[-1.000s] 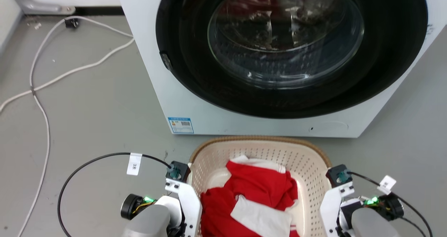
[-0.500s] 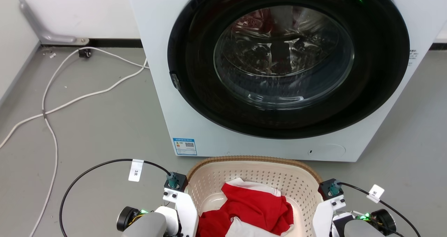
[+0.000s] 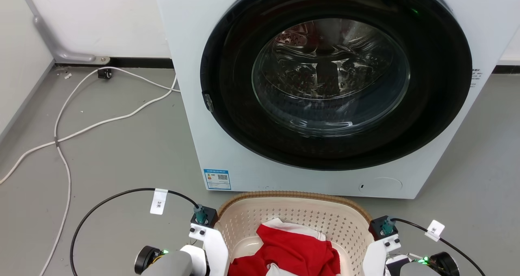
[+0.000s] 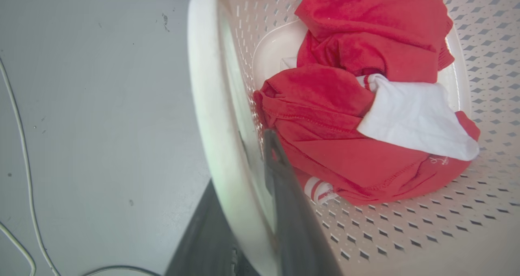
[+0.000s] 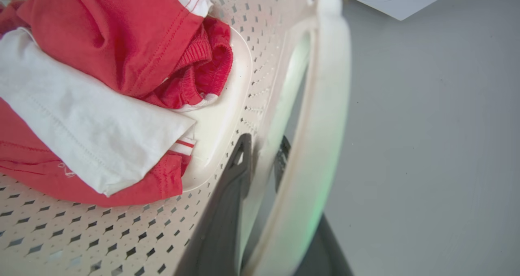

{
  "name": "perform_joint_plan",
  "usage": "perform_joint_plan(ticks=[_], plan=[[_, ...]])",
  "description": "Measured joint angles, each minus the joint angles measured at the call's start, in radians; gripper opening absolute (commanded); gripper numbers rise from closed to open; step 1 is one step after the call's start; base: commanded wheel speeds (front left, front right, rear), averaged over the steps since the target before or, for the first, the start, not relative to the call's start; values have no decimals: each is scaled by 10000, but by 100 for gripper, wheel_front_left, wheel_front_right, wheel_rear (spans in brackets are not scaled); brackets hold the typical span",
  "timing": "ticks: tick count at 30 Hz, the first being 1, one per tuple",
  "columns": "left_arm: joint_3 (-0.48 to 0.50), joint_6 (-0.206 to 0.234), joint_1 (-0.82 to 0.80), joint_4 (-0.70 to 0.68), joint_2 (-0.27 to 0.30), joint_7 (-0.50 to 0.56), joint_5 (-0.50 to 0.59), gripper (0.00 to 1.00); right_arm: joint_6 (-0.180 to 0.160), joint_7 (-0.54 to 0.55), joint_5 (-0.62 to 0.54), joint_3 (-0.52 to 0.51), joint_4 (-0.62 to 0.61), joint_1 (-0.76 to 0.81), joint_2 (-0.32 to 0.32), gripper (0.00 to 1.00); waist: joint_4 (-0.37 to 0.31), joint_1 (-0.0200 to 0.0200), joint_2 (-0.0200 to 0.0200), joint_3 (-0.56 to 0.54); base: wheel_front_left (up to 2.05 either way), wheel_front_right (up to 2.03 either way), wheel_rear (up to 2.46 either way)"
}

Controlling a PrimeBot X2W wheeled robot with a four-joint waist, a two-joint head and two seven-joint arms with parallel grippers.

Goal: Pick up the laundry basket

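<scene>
**Both grippers clamped on the basket's 2 sides**

Here's the laundry basket (image 3: 292, 213), sitting low in the head view, right in front of the white washer (image 3: 187, 105) with its dark round door closed. Red and white clothes (image 3: 292, 251) are heaped inside. The 2 pale arms flank it, 1 on each side.

Over to the left wrist view: the left gripper (image 4: 240, 160) straddles the basket's left side. 1 dark finger (image 4: 280, 178) is down inside, hard against the perforated wall and just beside the red cloth. The other runs outside, below the thick cream rim (image 4: 207, 105). The jaws are narrow, with wall and rim pinched between them.

The right wrist view is the mirror of it. The right gripper (image 5: 264, 142) has 1 finger (image 5: 233, 178) inside against the wall. Its partner is outside, peeking through the opening of the loop handle (image 5: 325, 105). That's a narrow gap again, with the basket's side held in it.

Grey floor (image 3: 122, 158) lies all around, and a white cable (image 3: 93, 125) trails across it at the left. I can't tell whether the basket is off the ground.
</scene>
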Motion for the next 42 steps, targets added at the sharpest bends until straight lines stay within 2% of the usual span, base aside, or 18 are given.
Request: perform_joint_plan(ticks=[19,42], plan=[[-288,0,32,-79,65,56,-270,0,-13,84,1371,1319,-4,-24,-203,0,-49,0,0,-51,0,0,0],[-566,0,32,-73,82,-21,-568,0,-13,36,2495,2389,-4,-134,-387,0,-45,0,0,30,0,0,0]])
